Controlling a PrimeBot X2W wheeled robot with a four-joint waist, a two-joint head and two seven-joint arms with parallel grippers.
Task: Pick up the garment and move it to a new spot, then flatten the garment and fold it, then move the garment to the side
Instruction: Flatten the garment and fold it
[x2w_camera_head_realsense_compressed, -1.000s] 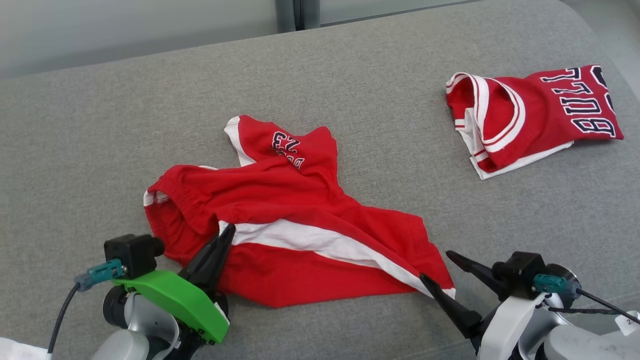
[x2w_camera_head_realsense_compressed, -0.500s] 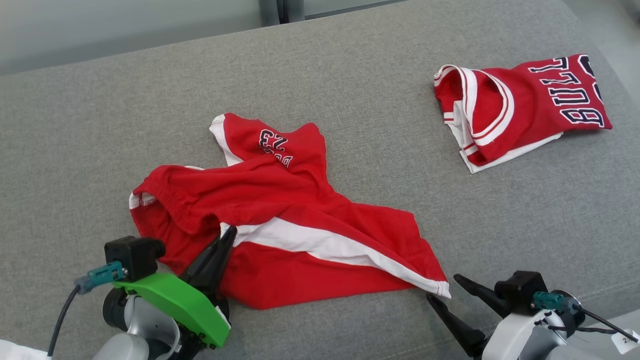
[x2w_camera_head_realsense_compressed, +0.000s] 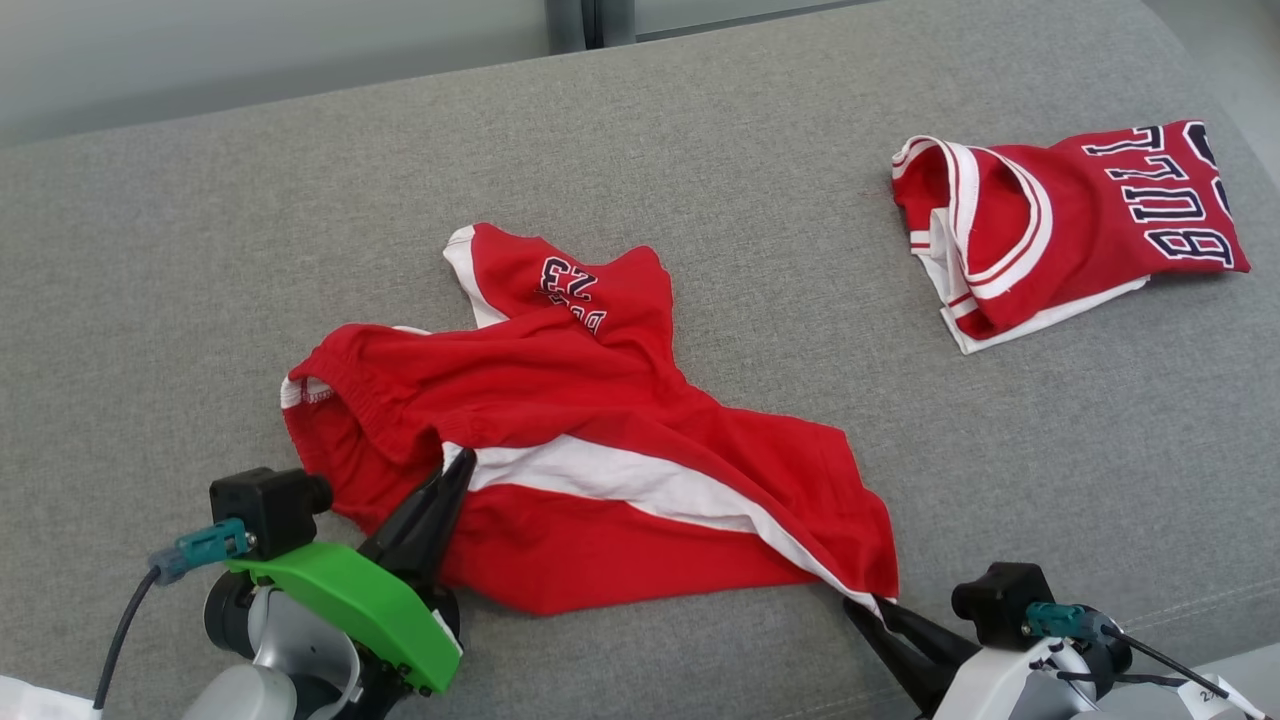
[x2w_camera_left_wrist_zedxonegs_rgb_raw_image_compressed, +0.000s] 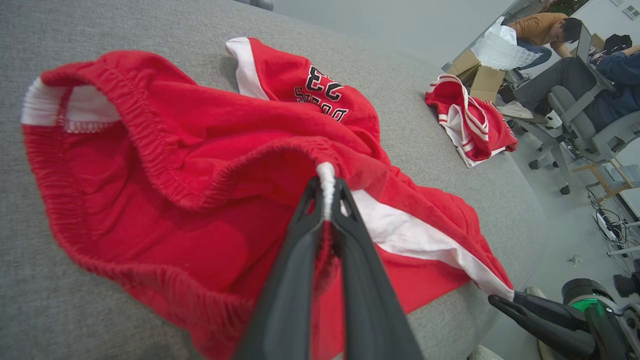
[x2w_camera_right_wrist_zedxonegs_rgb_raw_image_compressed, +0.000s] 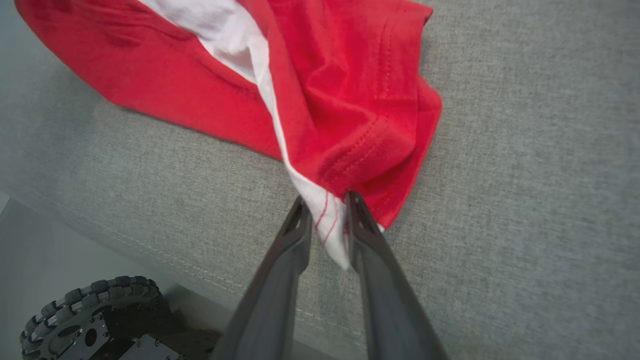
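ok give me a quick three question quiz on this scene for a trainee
1. True or false: the left gripper is pinching the waistband of the red shorts.
2. What sits between the fingers of the right gripper? A) the white-striped hem corner of the shorts B) the elastic waistband C) nothing
3. Fill in: the folded red jersey lies apart from the shorts, on the robot's ____ side.

Key: 1 true; 2 A; 3 right
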